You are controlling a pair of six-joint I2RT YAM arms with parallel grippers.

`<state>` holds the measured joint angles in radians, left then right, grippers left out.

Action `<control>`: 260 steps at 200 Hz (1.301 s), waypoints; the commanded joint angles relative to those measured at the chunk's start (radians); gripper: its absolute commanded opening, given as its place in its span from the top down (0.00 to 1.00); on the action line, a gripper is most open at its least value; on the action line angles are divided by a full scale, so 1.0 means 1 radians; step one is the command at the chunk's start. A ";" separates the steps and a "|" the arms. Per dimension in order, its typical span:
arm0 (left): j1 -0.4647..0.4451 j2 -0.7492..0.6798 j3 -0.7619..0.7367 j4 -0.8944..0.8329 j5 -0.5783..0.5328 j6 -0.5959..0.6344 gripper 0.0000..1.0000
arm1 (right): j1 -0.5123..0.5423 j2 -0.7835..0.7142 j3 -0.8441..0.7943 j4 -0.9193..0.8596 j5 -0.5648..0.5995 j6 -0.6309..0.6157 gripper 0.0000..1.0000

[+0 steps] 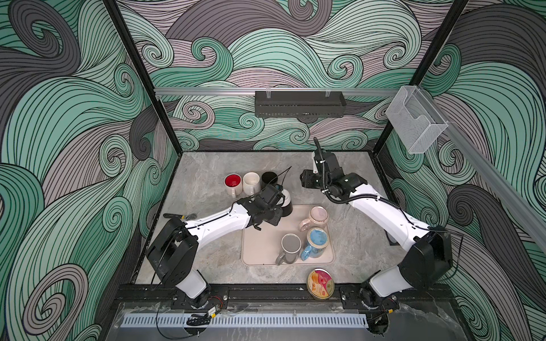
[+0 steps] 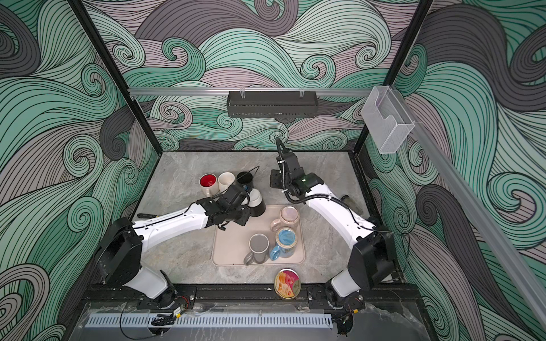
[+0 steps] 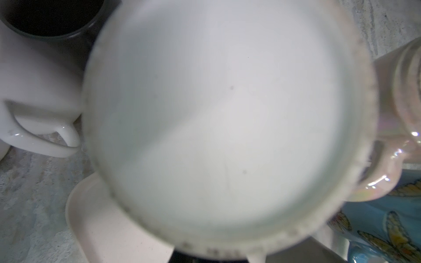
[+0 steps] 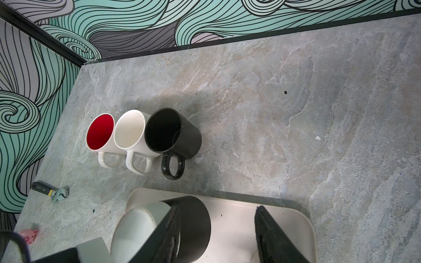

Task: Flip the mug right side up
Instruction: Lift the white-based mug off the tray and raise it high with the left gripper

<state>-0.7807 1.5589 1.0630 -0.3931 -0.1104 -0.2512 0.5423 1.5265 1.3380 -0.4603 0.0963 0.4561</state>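
Right wrist view shows the mug [image 4: 196,227], black with a white base, tipped at the back left corner of the tray [image 4: 296,220], with the left gripper [image 1: 279,215] closed on it, the contact itself hidden. The right gripper [image 4: 216,207] hangs beside it, jaws apart and empty. Print on the round tin [image 1: 320,284] at the front edge of the table [image 1: 206,183] is too small to read.

A: Anything at middle left in a top view?
B: Just a wrench [image 1: 178,216], flat on the grey marble table [image 1: 206,257], close to the wall.
A: Lower middle?
B: A round tin [image 1: 320,284] with a fruit picture, at the table's front edge.
A: Higher up?
B: A black basket [image 1: 300,104] hung from the back rail, and a clear holder [image 1: 416,121] at upper right.
A: In the right wrist view?
B: A small pink pig toy [image 4: 28,235], near the wrench.
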 commanded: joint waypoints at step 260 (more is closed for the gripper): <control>0.160 -0.437 0.073 0.193 0.079 -0.077 1.00 | -0.035 -0.208 -0.243 0.358 -0.101 0.092 0.43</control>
<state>-0.6708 1.2098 1.1496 -0.3752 -0.1181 -0.2481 0.5262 1.3800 1.1488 -0.2714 0.0616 0.4885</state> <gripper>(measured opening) 0.172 0.565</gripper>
